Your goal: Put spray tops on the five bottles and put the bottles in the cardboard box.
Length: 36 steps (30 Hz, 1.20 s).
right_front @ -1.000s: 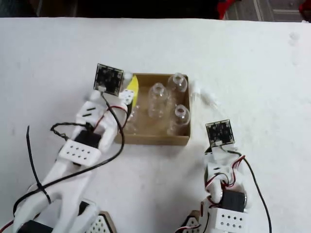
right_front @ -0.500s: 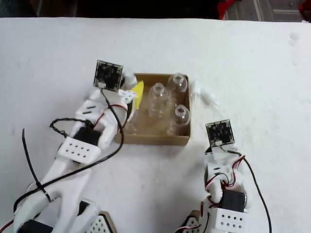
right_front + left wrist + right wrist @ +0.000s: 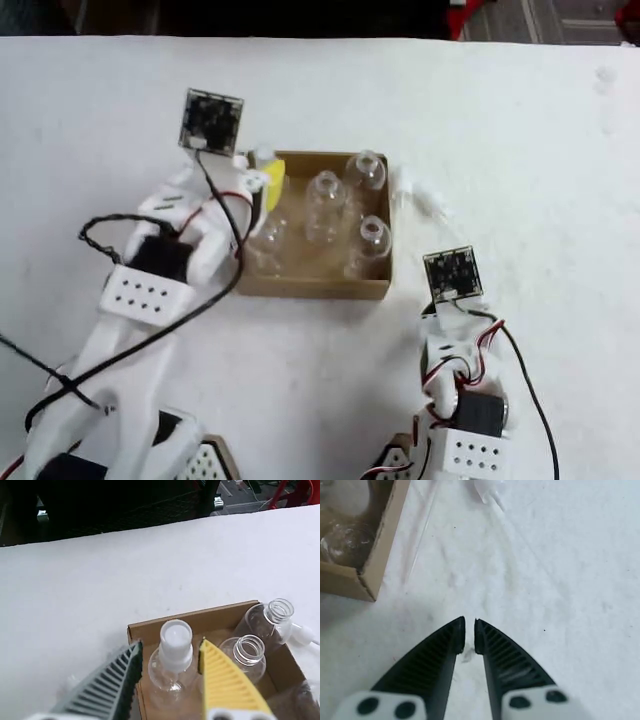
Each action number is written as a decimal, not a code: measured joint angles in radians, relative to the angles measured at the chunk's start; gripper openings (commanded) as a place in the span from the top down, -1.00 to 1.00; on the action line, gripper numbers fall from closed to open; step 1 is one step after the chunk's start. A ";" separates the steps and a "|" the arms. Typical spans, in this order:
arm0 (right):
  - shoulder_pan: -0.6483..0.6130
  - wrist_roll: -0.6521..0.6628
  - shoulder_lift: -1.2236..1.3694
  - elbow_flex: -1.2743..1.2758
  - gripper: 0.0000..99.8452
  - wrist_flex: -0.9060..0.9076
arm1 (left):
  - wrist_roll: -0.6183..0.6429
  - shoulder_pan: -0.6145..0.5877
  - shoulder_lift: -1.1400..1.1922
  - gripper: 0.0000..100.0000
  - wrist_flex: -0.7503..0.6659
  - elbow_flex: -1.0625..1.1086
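The cardboard box (image 3: 318, 288) sits mid-table with several clear bottles standing in it. One bottle (image 3: 171, 666) in the box's far left corner wears a white spray top (image 3: 175, 636). My left gripper (image 3: 170, 645) is open, its grey and yellow fingers on either side of that top with gaps showing. In the high view the left gripper (image 3: 263, 176) is at the same corner. Open-necked bottles (image 3: 248, 650) (image 3: 276, 613) stand beside it. A loose white spray top (image 3: 420, 196) lies on the table right of the box. My right gripper (image 3: 469, 623) is shut, low over bare table near the box's near right corner (image 3: 366, 587).
The white table (image 3: 520, 130) has free room to the far side and to the right. The left arm (image 3: 150, 290) and its cables run along the box's left side. The right arm (image 3: 458, 400) stands near the front edge.
The left arm has shifted a little toward the far side and its yellow finger has stayed near the box's far left corner. The right arm has kept still.
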 measured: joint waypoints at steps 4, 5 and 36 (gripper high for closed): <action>0.000 0.000 0.000 0.000 0.96 0.000 | 0.000 -0.023 -0.011 0.64 0.140 -0.094; 0.000 0.000 0.000 0.000 0.96 0.000 | 0.000 -0.026 -0.026 0.64 0.173 -0.109; 0.000 0.000 0.000 0.000 0.97 0.000 | 0.120 -0.422 0.356 0.65 0.531 -0.433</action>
